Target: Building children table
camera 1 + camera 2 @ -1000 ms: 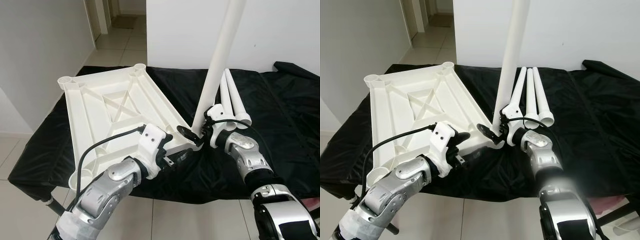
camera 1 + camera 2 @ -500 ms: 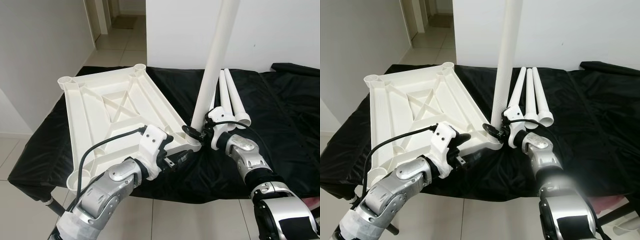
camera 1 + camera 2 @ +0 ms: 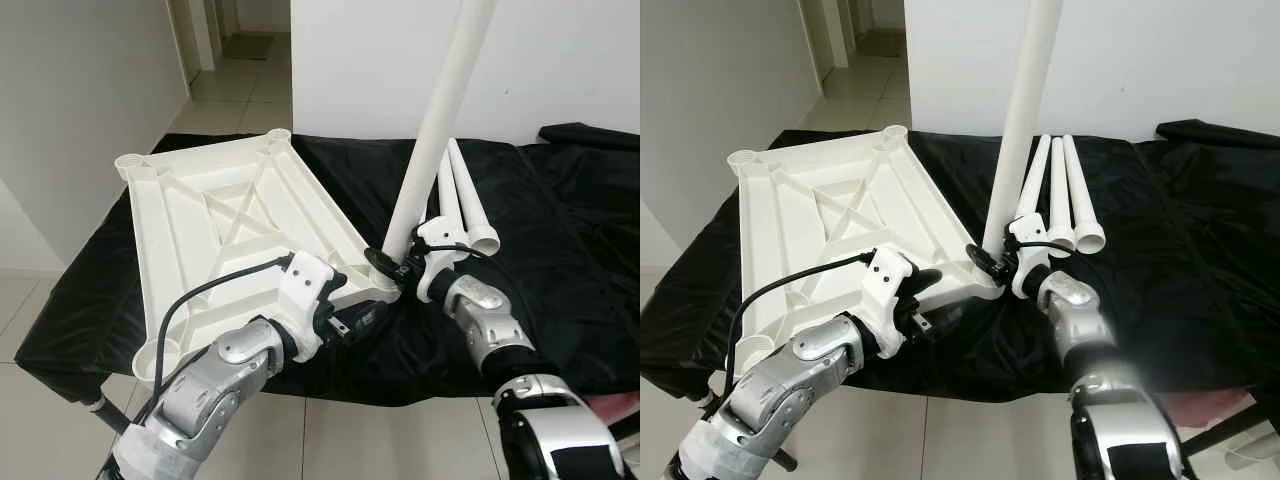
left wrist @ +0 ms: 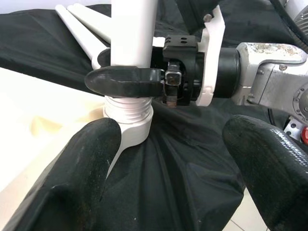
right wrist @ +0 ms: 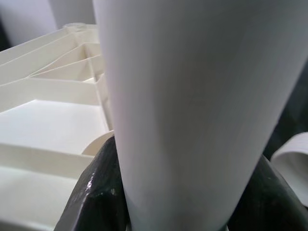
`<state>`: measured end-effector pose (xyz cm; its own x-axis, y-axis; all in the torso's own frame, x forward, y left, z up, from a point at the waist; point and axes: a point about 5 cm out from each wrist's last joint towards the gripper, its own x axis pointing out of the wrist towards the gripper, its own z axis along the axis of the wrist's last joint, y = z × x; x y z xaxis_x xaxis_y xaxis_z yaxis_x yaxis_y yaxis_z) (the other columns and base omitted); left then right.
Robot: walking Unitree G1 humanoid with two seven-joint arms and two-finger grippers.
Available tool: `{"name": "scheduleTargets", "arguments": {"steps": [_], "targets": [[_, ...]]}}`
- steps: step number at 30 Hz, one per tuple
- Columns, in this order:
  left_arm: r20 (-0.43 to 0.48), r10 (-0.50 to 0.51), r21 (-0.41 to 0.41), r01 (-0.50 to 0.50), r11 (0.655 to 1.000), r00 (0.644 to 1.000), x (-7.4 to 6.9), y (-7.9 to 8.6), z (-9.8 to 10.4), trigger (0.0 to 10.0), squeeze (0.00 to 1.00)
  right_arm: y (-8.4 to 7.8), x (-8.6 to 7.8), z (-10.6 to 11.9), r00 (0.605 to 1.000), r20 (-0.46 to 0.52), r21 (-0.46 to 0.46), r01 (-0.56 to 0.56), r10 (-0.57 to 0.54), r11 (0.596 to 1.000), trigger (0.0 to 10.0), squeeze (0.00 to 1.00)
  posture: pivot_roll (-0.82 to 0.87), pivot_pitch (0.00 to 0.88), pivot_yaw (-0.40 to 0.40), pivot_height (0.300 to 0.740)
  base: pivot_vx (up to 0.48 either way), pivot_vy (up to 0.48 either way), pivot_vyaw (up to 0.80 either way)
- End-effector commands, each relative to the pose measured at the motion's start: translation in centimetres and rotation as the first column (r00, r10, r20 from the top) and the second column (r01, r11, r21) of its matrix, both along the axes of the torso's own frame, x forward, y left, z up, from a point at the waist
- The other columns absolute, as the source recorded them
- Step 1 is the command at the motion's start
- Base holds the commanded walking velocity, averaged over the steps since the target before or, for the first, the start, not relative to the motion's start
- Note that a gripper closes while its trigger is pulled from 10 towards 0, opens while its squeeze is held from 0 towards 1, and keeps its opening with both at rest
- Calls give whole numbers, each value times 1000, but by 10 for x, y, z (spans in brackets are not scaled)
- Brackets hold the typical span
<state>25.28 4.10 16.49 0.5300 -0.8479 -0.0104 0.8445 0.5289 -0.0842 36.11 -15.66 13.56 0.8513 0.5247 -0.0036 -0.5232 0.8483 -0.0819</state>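
The white plastic tabletop (image 3: 225,225) lies upside down on a black cloth (image 3: 560,260) that covers the work surface, with its ribbed underside facing up. Corner sockets are visible at its far corners and at its near left corner.

The right gripper (image 4: 130,81) is at the near right corner of the tabletop. Its black fingers (image 4: 126,81) are clamped around the lower end of a long white table leg (image 3: 440,120). The leg stands nearly upright, tilted slightly toward the right at the top. Its threaded end (image 4: 128,107) sits in the corner socket (image 4: 132,132) of the tabletop; several thread turns are exposed above the socket rim.

The left gripper (image 3: 362,318) is at the near edge of the tabletop, just beside the same corner. Its two fingers (image 4: 77,173) are spread apart. In the left wrist view, one finger lies close against the socket and the other is well clear over the cloth. The fingers hold nothing.

Three spare legs (image 3: 468,200) lie side by side on the cloth, just behind the right gripper, with their wide ends toward the robot.

Tiled floor (image 3: 240,85) is visible beyond the work surface, next to a white wall (image 3: 560,60).
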Motion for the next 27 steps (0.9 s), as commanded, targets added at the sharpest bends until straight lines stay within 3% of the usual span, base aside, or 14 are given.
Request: {"name": "scheduleTargets", "arguments": {"steps": [1,8,10,14,16,20,27], "targets": [[-7,-94,1,94,996,996,-5,-1,-1,10000,0,0,-3,-12,997,-63,24,53,-52,998,10000,0,-12,16,30,740,0,0,0],[-4,-79,0,79,997,997,-2,1,-1,10000,0,11,-5,-7,992,-32,40,125,-124,991,10000,0,-13,16,28,740,0,0,0],[-5,-76,6,76,997,997,-1,3,-2,10000,0,27,-14,-8,963,-73,124,266,-258,956,10000,0,-9,13,19,740,0,0,0],[-7,-72,10,72,997,997,-1,5,-3,10000,0,37,-23,-7,935,-97,172,353,-340,920,10000,0,-13,8,19,740,0,0,0],[-8,-71,14,71,997,997,0,5,-4,10000,0,49,-35,-2,902,-73,199,431,-425,880,10000,0,-12,0,15,740,0,0,0],[-1,-71,14,71,997,997,1,4,-3,10000,0,60,-46,3,879,-68,223,474,-471,852,10000,0,-11,0,16,740,0,0,0],[4,-67,18,67,998,998,3,6,-2,10000,0,69,-54,3,884,-66,222,466,-464,857,10000,0,-7,0,15,740,0,0,0]]}}
